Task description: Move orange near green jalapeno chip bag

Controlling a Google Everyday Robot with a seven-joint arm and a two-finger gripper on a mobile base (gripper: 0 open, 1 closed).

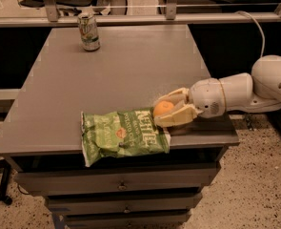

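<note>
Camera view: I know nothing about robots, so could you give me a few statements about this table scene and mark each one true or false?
1. The gripper holds the orange between its two fingers. True.
2. The chip bag stands upright at the far edge of the table. False: it lies flat at the near edge.
3. The drink can stands upright near the far edge, well apart from the chip bag. True.
4. The orange sits right beside the drink can. False: it is at the chip bag's right end, far from the can.
</note>
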